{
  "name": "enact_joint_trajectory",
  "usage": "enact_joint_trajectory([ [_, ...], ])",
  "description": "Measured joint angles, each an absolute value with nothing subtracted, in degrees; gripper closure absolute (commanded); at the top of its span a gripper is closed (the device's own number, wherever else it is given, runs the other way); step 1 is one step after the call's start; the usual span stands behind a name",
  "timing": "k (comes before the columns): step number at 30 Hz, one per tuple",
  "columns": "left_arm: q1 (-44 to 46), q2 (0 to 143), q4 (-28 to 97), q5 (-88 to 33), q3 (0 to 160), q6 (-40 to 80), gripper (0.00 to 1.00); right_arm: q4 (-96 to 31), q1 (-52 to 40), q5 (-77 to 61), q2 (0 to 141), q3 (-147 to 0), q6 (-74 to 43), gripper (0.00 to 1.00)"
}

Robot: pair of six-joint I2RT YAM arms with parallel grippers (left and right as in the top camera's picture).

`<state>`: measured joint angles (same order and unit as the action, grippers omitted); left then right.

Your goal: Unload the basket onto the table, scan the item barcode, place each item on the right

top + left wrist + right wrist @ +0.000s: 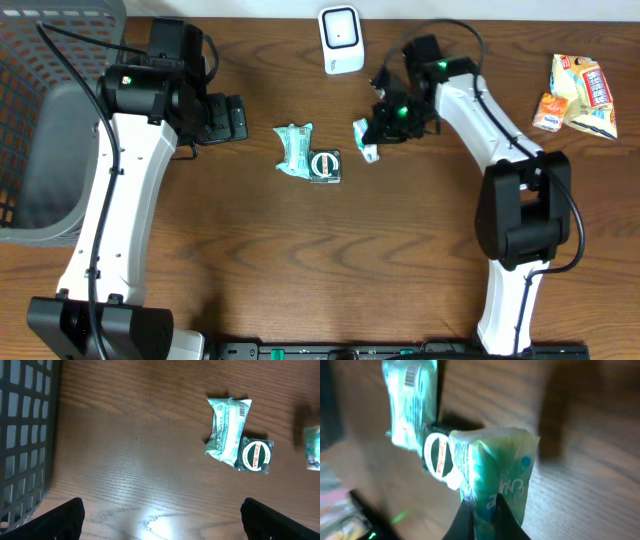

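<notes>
The right hand (482,517) pinches the teal packet (495,465) by one thin edge, near the scanner (341,40). Such a narrow bite could let the glossy film slip or swivel (turning its barcode away from the window). The wrapper looks soft, crinkled, teal and white. The left hand (160,520) hangs spread wide, empty.

Overhead even; table (150,522) glare; right-wrist view dim, blurred.

Mint-green packet (495,475); dark green tin (270,444), white round label (254,455); brown wood-grain table (300,270); grey lattice basket (40,50).
</notes>
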<state>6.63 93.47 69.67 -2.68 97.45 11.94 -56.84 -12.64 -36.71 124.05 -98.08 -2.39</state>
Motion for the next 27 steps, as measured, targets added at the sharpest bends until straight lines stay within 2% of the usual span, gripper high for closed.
enact_joint_trajectory([
  [4, 6.63, 93.47, 69.65, -2.68, 97.45, 11.94, 0.02, -51.53, -9.78, -42.11, 124.05, -90.15, -1.19, 0.99],
  [6, 6.63, 93.47, 69.65, -2.68, 97.45, 11.94, 0.02, -49.28, -8.05, -43.33, 124.07, -85.82, -0.82, 0.84],
  [8, 6.63, 93.47, 69.65, -2.68, 97.45, 11.94, 0.02, -49.08, -6.37, -43.29, 124.07, -84.31, -1.08, 0.61],
  [9, 6.63, 93.47, 69.65, -2.68, 97.45, 11.94, 0.02, -49.56, -5.26, -42.02, 124.07, -84.23, -1.41, 0.57],
  [13, 6.63, 93.47, 69.65, -2.68, 97.45, 11.94, 0.03, -54.19, -0.58, -35.59, 124.05, -85.34, -3.05, 0.55],
  [18, 6.63, 93.47, 69.60, -2.68, 97.45, 11.94, 0.02, -64.51, 3.44, -30.92, 124.05, -93.38, -3.86, 0.53],
  [23, 6.63, 93.47, 69.65, -2.68, 97.45, 11.94, 0.02, -67.94, 1.65, -30.00, 123.90, -97.58, -3.42, 0.53],
  [27, 6.63, 93.47, 69.65, -2.68, 97.47, 11.94, 0.02, -63.86, -2.46, -29.74, 123.90, -96.64, -3.77, 0.49],
])
